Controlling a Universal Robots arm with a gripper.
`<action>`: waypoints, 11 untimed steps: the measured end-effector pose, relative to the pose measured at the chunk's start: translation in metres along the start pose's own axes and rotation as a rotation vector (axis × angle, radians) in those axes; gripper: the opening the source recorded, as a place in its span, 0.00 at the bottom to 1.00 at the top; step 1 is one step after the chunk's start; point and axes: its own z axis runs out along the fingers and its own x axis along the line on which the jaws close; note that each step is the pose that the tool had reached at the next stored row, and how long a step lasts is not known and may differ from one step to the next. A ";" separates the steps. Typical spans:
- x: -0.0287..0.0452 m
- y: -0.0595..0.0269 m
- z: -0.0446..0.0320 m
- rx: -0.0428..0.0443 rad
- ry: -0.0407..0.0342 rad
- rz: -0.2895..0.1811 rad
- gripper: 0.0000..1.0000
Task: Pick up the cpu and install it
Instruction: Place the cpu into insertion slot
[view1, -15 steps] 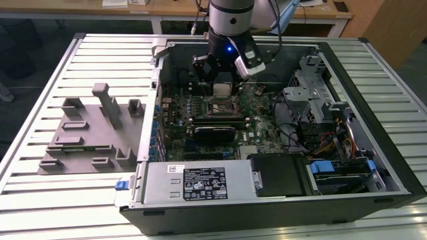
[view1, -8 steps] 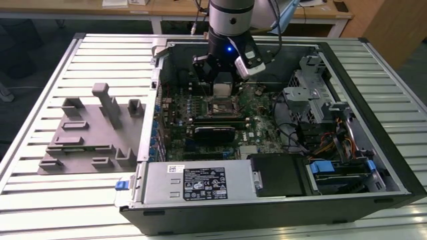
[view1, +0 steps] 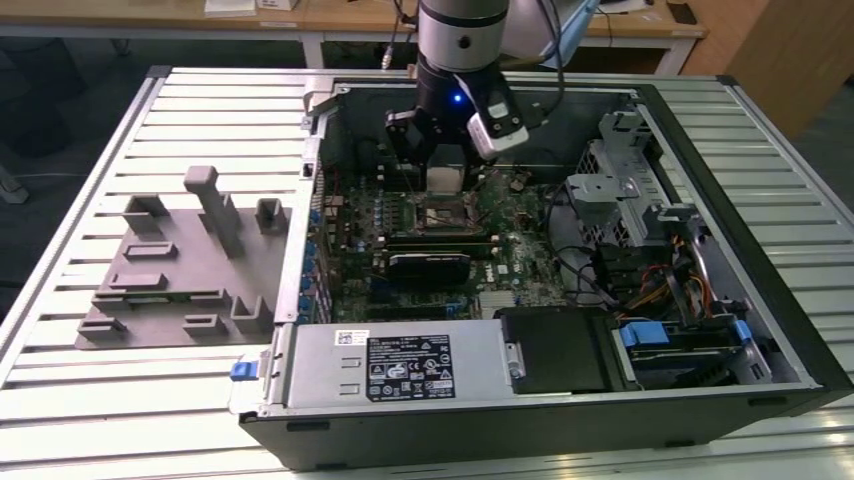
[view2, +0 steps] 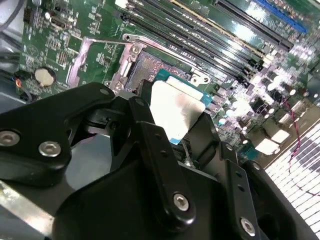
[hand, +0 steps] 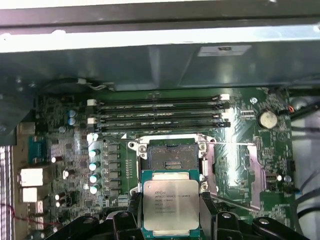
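Where one hand (view2: 175, 114) grips, one cpu (hand: 171, 206).

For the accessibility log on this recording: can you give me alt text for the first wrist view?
The gripper clamps the cpu, silver top facing the camera, just short of the empty socket on a green motherboard; it is not yet seated. Beyond the socket lie rows of memory slots and the grey case wall.
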 end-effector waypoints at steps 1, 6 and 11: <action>0.0000 0.0000 0.0000 0.0001 -0.0008 0.017 0.54; 0.0000 -0.0001 0.0001 0.0009 -0.0046 0.105 0.54; 0.0000 0.0000 0.0002 0.0019 -0.0086 0.192 0.54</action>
